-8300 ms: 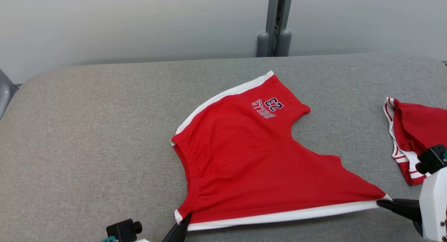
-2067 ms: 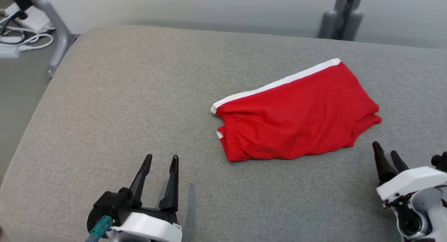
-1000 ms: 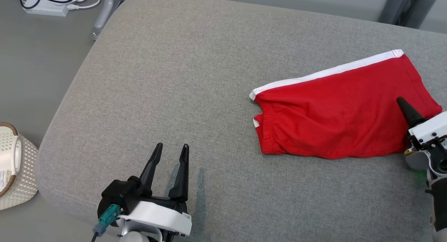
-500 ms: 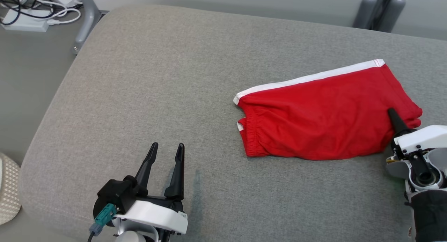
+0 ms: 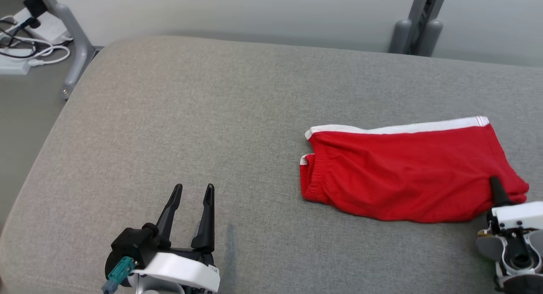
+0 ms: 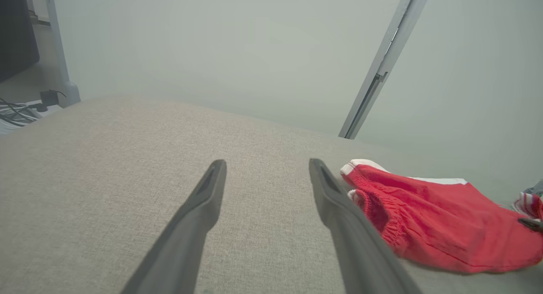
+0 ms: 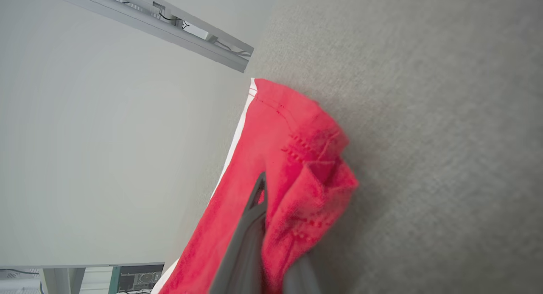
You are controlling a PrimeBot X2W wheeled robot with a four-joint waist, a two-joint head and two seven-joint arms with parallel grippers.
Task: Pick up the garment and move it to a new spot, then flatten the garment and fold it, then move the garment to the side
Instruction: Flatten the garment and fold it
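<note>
The garment, red shorts with a white side stripe, lies folded in half on the grey padded table, right of centre. My right gripper is shut on the garment's near right corner, at the leg hems. In the right wrist view the red cloth is pinched between the fingers, one above it and one below. My left gripper is open and holds nothing, low over the table's front left. The left wrist view has the garment to the right of its spread fingers.
A grey post stands behind the table's far edge. Off the table's left end are a metal leg and cables on the floor. A second red and white cloth peeks in at the left wrist view's right edge.
My right gripper has closed on the garment's right corner within the last second. The garment now lies more square to the table's edge. The head camera has shifted; the left gripper stays open.
</note>
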